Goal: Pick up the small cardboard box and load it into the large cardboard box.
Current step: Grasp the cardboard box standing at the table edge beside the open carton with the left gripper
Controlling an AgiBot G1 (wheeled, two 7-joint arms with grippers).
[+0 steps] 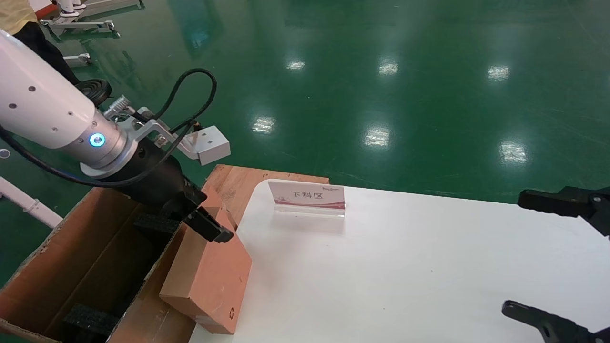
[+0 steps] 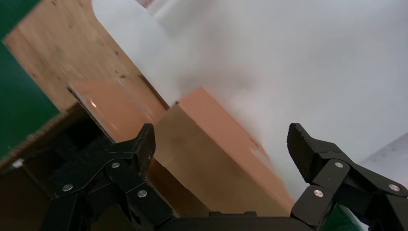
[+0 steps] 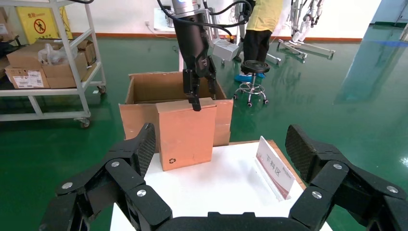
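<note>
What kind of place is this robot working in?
Probably a factory or warehouse-style test floor: glossy green floor, a metal shelf cart stacked with cartons, and a white table with a small desk sign beside a large cardboard box for loading.

Glossy green floor (image 1: 381, 71) mirrors rows of ceiling lights. A white table (image 1: 405, 267) stands near, bearing a small sign (image 1: 307, 197) (Chinese characters). Far off, a white shelving cart (image 3: 53, 72) holds cartons; a black stool (image 3: 253, 84) stands beside a person in yellow (image 3: 262, 24).
</note>
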